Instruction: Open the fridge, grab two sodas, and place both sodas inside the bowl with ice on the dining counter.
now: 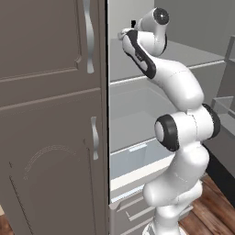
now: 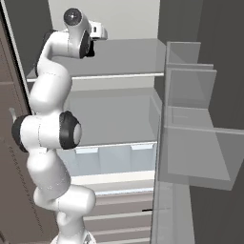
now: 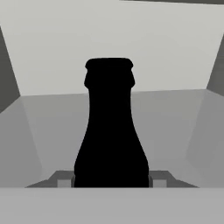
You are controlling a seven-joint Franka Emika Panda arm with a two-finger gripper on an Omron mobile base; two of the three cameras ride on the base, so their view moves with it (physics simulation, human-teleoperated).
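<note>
The fridge [image 2: 119, 109] stands open, its white interior spread out before and below the tool, so the first step of the task looks done. The fridge door [image 2: 190, 133] is swung wide off to the tool's right, its clear bins stacked one above another. To the tool's left rises the brown-grey cabinet [image 1: 50, 114] with arched panels and silver handles, close beside the arm.

The arm reaches up and into the upper compartment, and the tool [image 3: 111, 180] sits above the upper shelf [image 2: 119, 59]. In the hand view a black soda [image 3: 110, 131] stands upright directly ahead of the tool, its narrow neck rising and its wide body filling the space between the two fingertips [image 3: 64, 181]. The tips lie tight on either flank of the bottle's body, so I judge the tool clamped on the soda, though actual contact at the pads is hard to confirm.

So the work seems to be at the first pick: the soda is gripped but not yet out of the fridge. Carrying it to the bowl, then fetching a second bottle, is all left to do.

For withdrawal, the cabinet edge on the left and the door bins on the right narrow the way out; the shelf below is the nearest thing to clip.
</note>
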